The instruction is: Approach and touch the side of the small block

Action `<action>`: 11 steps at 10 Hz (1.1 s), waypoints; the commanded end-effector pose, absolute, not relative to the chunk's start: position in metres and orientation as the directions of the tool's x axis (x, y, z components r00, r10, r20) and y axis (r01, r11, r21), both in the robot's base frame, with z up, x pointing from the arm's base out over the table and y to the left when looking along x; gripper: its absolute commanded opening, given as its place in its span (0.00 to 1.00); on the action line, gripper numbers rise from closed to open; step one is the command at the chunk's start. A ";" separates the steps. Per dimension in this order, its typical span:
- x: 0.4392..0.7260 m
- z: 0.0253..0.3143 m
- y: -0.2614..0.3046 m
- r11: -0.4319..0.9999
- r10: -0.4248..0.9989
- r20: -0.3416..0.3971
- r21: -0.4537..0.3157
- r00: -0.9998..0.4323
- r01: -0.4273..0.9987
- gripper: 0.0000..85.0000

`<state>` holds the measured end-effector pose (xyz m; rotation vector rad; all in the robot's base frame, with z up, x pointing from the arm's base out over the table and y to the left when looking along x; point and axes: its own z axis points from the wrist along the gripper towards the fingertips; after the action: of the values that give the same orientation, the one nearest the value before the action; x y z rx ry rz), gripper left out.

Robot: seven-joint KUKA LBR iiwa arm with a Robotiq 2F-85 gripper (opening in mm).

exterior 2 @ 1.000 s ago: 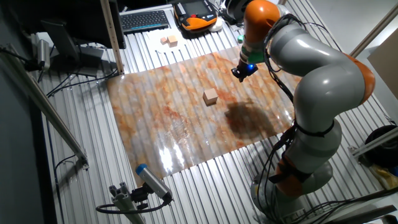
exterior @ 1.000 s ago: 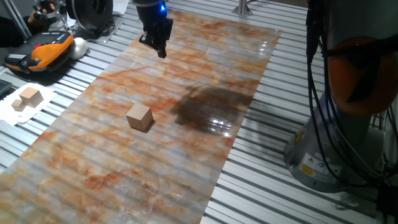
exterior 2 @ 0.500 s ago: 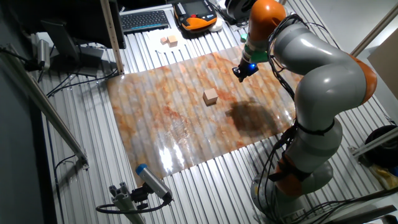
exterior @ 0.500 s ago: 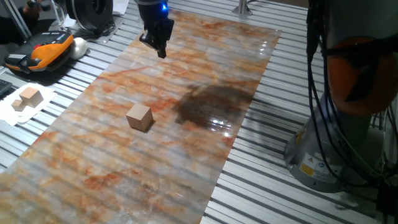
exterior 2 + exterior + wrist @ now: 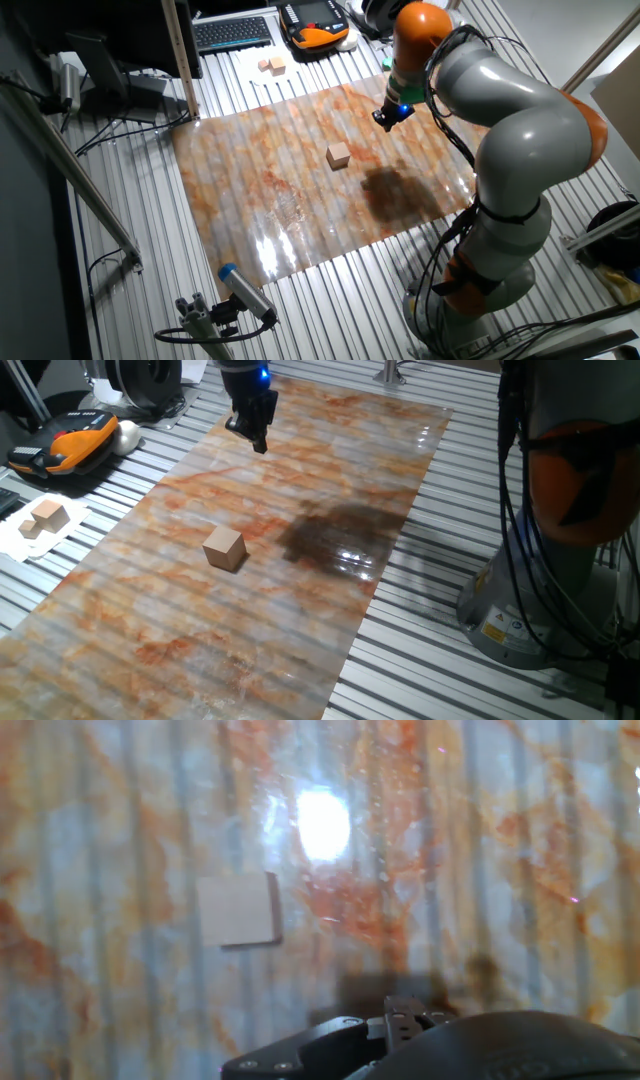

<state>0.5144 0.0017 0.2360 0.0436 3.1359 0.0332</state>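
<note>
On the far left of one fixed view, two paler wooden blocks [image 5: 43,516] sat on white paper [image 5: 30,535], apart from the work. To their right lay the marbled mat [image 5: 300,590], a glossy sheet streaked rust-orange and grey, its surface faintly ribbed by the slatted metal table [image 5: 450,670] beneath. The small block [image 5: 224,548] rested on that mat, at about nine o'clock from its centre: a plain light-tan wooden cube, sharp-edged, matte against the shine, sitting flat with all its sides free.

The gripper [image 5: 254,430] hung above the mat's far end, at roughly twelve o'clock from the block and well apart from it. Its dark fingers were drawn together, the pincer fully shut with nothing between the tips. In the hand view the small block [image 5: 237,909] appeared at about nine o'clock from the frame's centre, beside a bright glare spot.

The approach looked barely begun. To do it well, the arm would likely need to travel toward the cube, drop to the height of its flank, then close in slowly and square-on, because a light block on a slick sheet would probably slide or twist under a hard or off-centre nudge
</note>
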 end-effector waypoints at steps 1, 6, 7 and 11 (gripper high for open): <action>0.514 0.236 0.003 0.999 0.029 -0.013 0.035 -1.000 0.028 0.00; 0.514 0.236 0.003 0.997 0.078 -0.009 0.029 -0.997 0.077 0.00; 0.514 0.233 0.002 0.997 0.075 -0.013 0.019 -0.997 0.074 0.00; 0.532 0.193 0.007 0.993 0.102 -0.010 0.058 -0.995 0.101 0.00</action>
<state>0.5330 0.0083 0.1922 0.1649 3.1237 0.0894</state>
